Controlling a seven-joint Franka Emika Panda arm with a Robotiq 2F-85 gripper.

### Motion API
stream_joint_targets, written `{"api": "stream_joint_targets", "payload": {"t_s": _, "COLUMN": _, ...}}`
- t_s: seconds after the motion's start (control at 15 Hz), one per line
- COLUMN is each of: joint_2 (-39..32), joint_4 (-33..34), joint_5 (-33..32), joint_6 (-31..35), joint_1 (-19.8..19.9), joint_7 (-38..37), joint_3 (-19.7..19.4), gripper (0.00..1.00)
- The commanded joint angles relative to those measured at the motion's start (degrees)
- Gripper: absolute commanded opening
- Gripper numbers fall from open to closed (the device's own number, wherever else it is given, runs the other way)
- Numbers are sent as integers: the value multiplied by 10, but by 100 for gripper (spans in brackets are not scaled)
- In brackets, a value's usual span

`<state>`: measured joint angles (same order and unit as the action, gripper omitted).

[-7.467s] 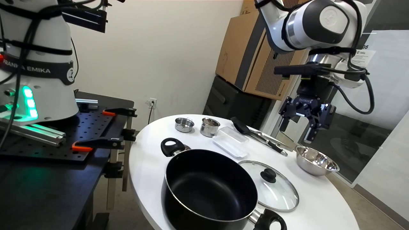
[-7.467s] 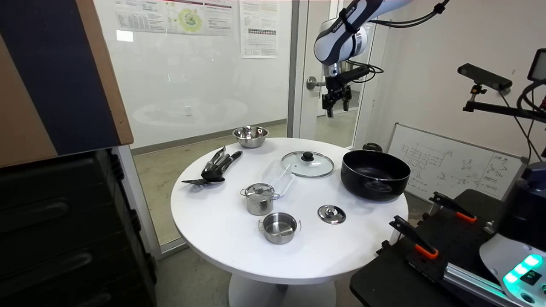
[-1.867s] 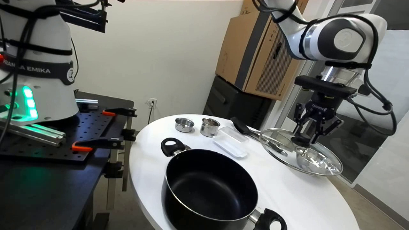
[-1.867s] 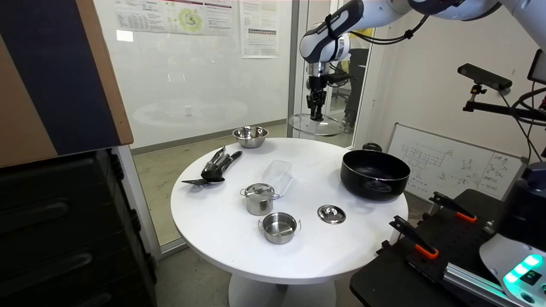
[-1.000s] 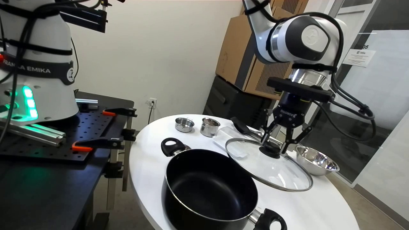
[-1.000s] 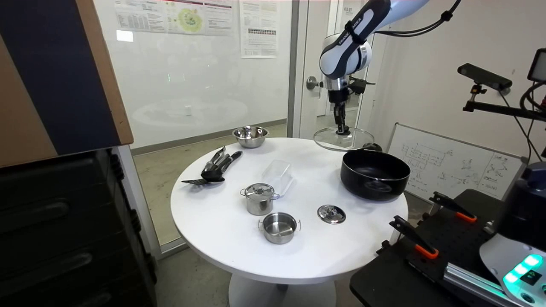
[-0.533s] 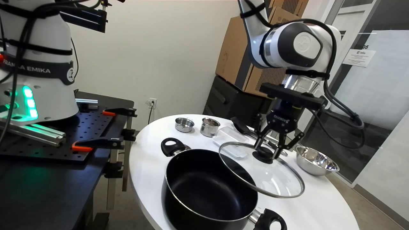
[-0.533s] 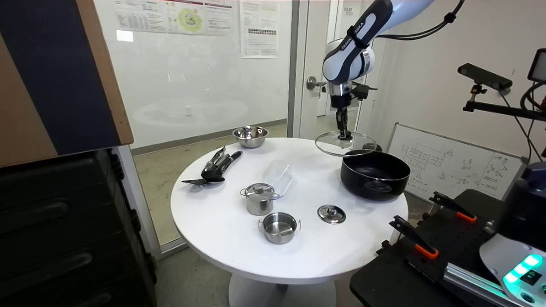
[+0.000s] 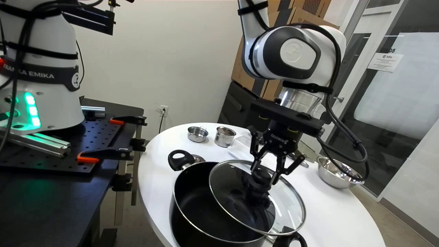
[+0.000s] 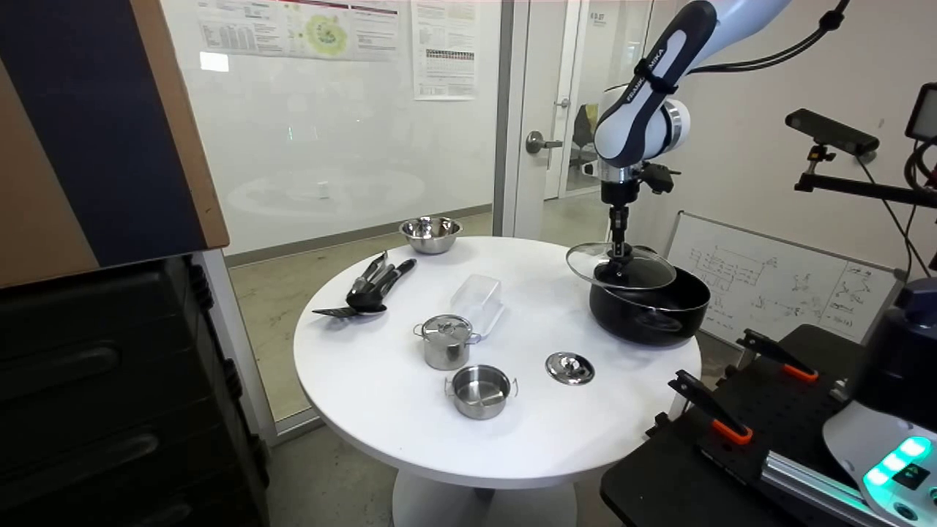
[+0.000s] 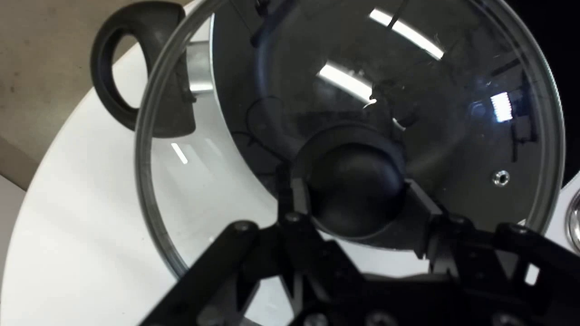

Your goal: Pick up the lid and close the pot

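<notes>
The round glass lid [image 9: 289,202] with its metal rim hangs over part of the wide black pot [image 9: 193,195], off-centre, in both exterior views. My gripper [image 10: 619,252] has its fingers closed on both sides of the lid's dark knob [image 11: 355,181]. Seen from the wrist, the glass overlaps one pot handle [image 11: 158,27] and much of the dark interior. A side of the pot's mouth stays uncovered in an exterior view. The lid's rim passes close over the pot's edge; whether they touch I cannot tell.
On the white round table [image 10: 410,424] stand two small steel cups [image 10: 447,344], a small steel cover [image 10: 570,369], a clear plastic box [image 10: 476,304], black utensils [image 10: 375,289] and a steel bowl [image 10: 430,236]. The robot's bench with clamps [image 10: 710,406] adjoins the table.
The gripper picked the lid up off the table by its knob. It has since carried it across and lower over the pot. In the last half second the pot shifted slightly.
</notes>
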<state>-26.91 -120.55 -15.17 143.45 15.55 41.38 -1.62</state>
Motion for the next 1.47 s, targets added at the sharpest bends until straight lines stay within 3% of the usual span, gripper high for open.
{"api": "stream_joint_targets", "payload": {"t_s": 0.0, "joint_2": 61, "joint_4": -81, "joint_5": 15, "joint_6": 53, "joint_1": 14, "joint_7": 38, "joint_3": 3, "gripper": 25}}
{"api": "stream_joint_targets", "payload": {"t_s": 0.53, "joint_2": 141, "joint_4": -227, "joint_5": 9, "joint_6": 170, "joint_1": 21, "joint_7": 104, "joint_3": -9, "gripper": 25}}
{"api": "stream_joint_targets", "payload": {"t_s": 1.4, "joint_2": 162, "joint_4": -249, "joint_5": -8, "joint_6": 155, "joint_1": 0, "joint_7": 70, "joint_3": -58, "gripper": 25}}
